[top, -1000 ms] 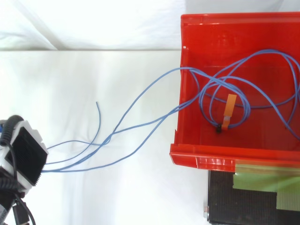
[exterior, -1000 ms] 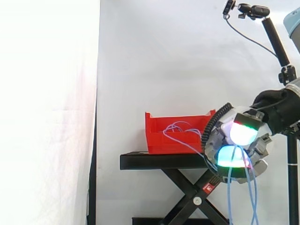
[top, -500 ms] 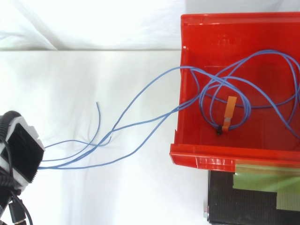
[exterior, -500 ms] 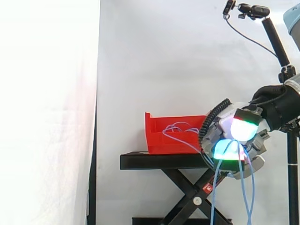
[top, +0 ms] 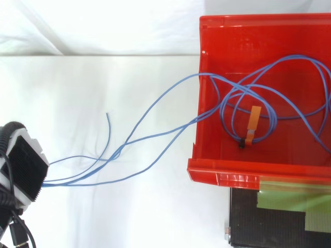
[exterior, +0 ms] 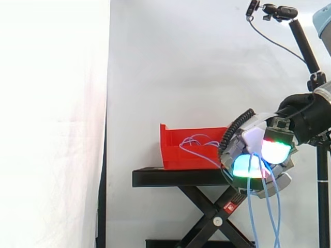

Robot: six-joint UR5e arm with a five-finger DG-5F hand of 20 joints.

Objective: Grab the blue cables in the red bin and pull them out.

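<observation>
The fingers (exterior: 249, 166) of the hand (top: 23, 173) are clamping together on the blue cables (top: 155, 135). The strands are passing between the glowing pads, and their loose ends are hanging straight down below the fingers in the side view. Outward from the fingers, the strands are running in slack curves across open space toward the red bin (top: 222, 178), which is sitting well apart from the hand on the black bench (exterior: 170, 177). Much of the cable is lying beyond the bin's near wall, on the side away from the fingers, looping over itself in crossed coils around an orange tag (top: 254, 119).

The main risk, as I judge it, is sitting in those coils. As a pull is taking up the slack, the crossed loops could be tightening into a knot or catching on the tag or the bin's rim. The pull would then be dragging the light bin toward the fingers and off the bench rather than freeing the cable. A second risk is at the fingers themselves, where thin, smooth strands could be sliding out between the pads under tension, leaving some of the cable behind.
</observation>
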